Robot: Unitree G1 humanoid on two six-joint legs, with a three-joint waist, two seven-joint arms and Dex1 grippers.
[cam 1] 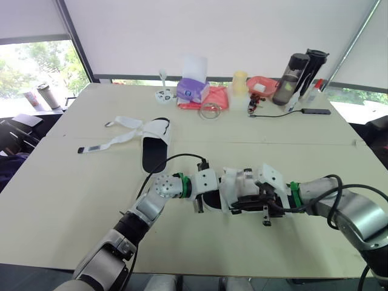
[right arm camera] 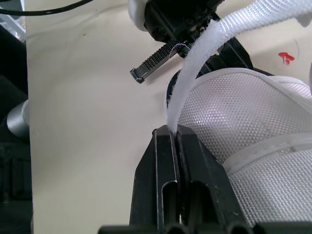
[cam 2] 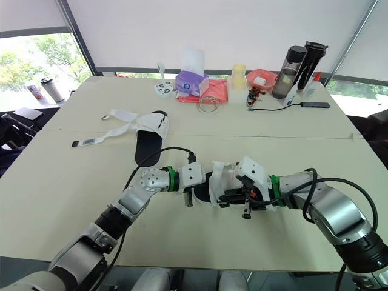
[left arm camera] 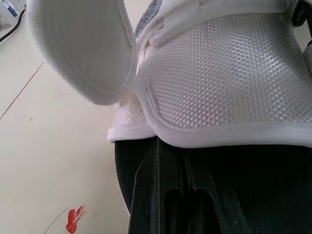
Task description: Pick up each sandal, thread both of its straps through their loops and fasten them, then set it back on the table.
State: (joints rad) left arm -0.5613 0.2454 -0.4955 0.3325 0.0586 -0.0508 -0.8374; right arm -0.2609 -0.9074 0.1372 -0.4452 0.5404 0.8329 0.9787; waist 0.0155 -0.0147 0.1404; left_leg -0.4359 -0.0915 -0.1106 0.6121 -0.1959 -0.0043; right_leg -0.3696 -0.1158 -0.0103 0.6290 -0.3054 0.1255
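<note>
In the left eye view, the near sandal [cam 1: 229, 185] sits low over the front half of the table [cam 1: 66, 200]. The fingers of the 2 grippers are close together by its mesh upper, a setup that looks meant to let 1 arm steady the shoe while the other works a strap; I cannot tell whether the sole touches the table. The far sandal [cam 1: 154, 148] lies flat well beyond them with its 2 straps [cam 1: 115, 139] splayed open, so it seems untouched. Bottles [cam 1: 294, 76] and a tissue box [cam 1: 193, 90] line the far edge, well apart from the work. The right eye view gives the same layout. The left wrist view adds what the head views cannot: the left fingers [left arm camera: 146, 195] lie together over the black footbed [left arm camera: 278, 175], tips up against the hem of the mesh upper [left arm camera: 219, 83], with a loose white flap [left arm camera: 83, 44] curling above (whether they pinch the hem is hidden). The right wrist view shows the right fingers [right arm camera: 156, 165] clamped on a white webbing strap [right arm camera: 204, 44], which arcs up from between them, held, I judge, to be steered toward its loop. No loop is visible, so threading on this sandal looks unfinished.
</note>
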